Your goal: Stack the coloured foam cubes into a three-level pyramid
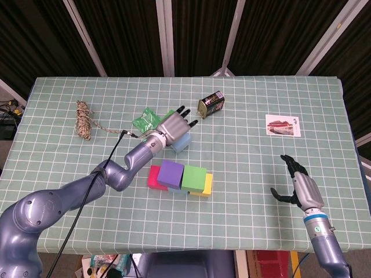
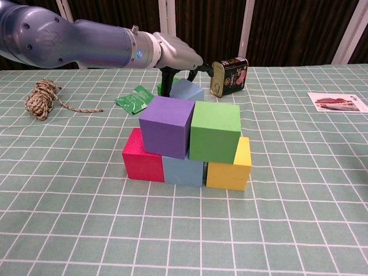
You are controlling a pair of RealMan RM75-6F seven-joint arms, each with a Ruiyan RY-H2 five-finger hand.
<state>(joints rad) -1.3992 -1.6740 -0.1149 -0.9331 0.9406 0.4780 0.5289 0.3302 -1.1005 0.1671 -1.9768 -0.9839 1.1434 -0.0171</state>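
Nearest me, my right hand (image 1: 299,188) hovers low over the desk (image 1: 249,168) with its fingers apart, holding nothing. Further in stands the stack: red cube (image 2: 142,157), blue cube (image 2: 183,171) and yellow cube (image 2: 232,167) in a row, with the purple cube (image 2: 166,126) and green cube (image 2: 215,131) on top, side by side. Behind it, my left hand (image 1: 175,124) grips a pale blue cube (image 2: 187,91). Beyond lie a green packet (image 1: 146,120), a tin (image 1: 211,104), a rope coil (image 1: 83,119) and a postcard (image 1: 283,125).
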